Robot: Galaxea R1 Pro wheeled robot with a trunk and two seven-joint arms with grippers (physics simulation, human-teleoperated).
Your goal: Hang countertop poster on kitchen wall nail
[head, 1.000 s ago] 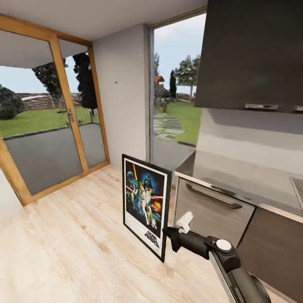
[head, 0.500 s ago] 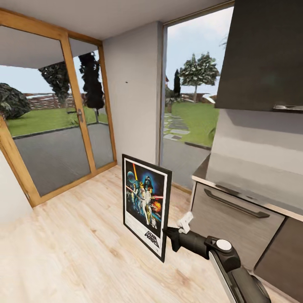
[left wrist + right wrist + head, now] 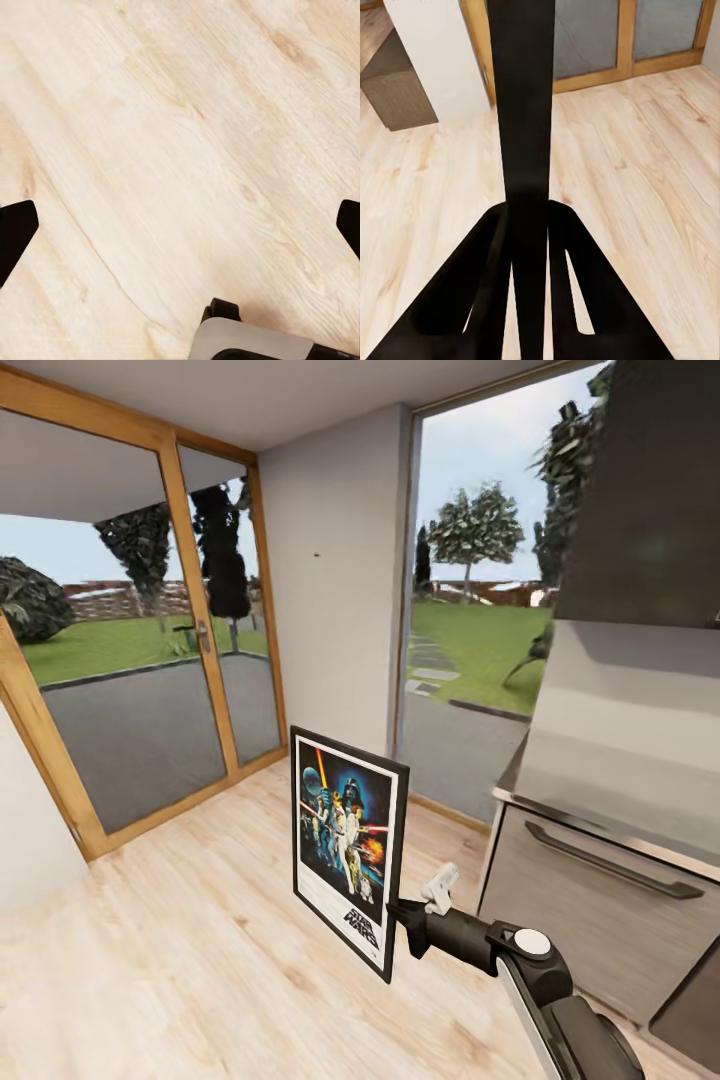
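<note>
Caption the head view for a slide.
Right gripper carries the upright poster toward a pale wall with a nail.

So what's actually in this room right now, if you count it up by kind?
Posters: 1, the framed poster, held by the right gripper
Wall nails: 1, a nail on the pale wall
Cabinet drawer handles: 1, handle
Glass doors: 1, door
Total: 4

The poster (image 3: 348, 849) stands upright above the floor (image 3: 180, 950), kitchen countertop (image 3: 520, 775) to its right
</note>
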